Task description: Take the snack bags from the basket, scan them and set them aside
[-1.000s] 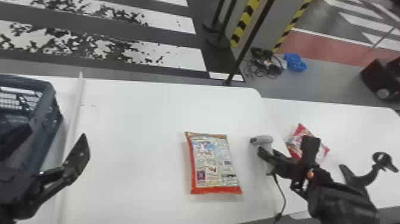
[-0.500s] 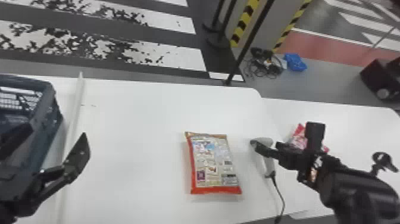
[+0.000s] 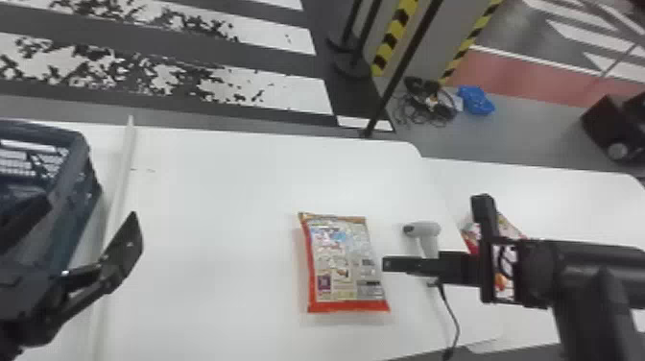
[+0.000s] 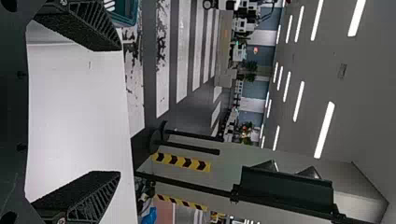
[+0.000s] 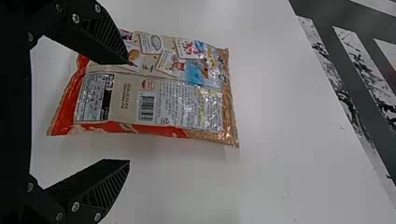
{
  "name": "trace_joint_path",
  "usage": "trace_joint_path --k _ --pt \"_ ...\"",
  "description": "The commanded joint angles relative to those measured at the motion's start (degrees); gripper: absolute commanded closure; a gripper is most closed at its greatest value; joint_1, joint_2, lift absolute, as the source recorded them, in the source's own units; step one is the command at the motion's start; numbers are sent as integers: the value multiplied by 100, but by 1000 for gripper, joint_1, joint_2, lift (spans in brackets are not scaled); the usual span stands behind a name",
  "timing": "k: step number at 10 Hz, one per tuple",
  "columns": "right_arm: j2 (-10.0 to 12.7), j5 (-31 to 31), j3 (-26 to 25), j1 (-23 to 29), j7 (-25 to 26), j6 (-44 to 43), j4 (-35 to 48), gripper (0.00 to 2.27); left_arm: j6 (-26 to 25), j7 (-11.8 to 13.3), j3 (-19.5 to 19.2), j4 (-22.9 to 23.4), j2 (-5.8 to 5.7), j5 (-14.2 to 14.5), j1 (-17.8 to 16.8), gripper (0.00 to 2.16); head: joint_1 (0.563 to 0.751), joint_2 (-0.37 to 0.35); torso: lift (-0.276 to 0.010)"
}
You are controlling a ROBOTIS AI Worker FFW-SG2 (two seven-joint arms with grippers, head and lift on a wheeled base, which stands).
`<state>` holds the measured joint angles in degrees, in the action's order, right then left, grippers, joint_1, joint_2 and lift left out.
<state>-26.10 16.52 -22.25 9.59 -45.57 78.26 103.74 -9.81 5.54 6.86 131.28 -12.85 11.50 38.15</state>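
Note:
A red-and-beige snack bag (image 3: 343, 264) lies barcode side up on the white table. The right gripper (image 3: 403, 265) is just right of it, partly covering the handle of the white scanner (image 3: 427, 229). In the right wrist view, the open right gripper (image 5: 127, 112) has one finger overlapping the edge of the snack bag (image 5: 154, 100), holding nothing. At the far left, the left gripper (image 3: 90, 211) stands by the dark blue basket (image 3: 72, 177); the left gripper (image 4: 117, 111) is open with nothing between its fingers. Another red snack bag (image 3: 508, 225) is partly hidden behind the right gripper.
A white strip (image 3: 117, 192) runs along the table beside the basket. The scanner's black cable (image 3: 453, 317) trails toward the near edge. A second white table (image 3: 566, 206) adjoins on the right. Posts and a cable heap (image 3: 429, 98) stand on the floor beyond.
The right gripper has moved from beside the scanner leftward and nearer the robot, toward the bag on the table. The left arm has kept its place.

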Motion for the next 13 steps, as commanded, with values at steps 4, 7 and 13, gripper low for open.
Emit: trace_joint_path --k 4,7,13 --pt "-71 -369 775 -608 -602 -957 -1391 194 0 9 -18 3 -24 28 0 39 695 -319 -75" --pt "-212 -615 1320 -915 -778 -1203 -1883 184 0 27 -18 20 -15 19 26 39 695 -316 -75" --pt "-176 -580 1548 -968 -1165 -1308 -1857 2246 0 44 -27 11 2 10 35 39 695 -266 -75"
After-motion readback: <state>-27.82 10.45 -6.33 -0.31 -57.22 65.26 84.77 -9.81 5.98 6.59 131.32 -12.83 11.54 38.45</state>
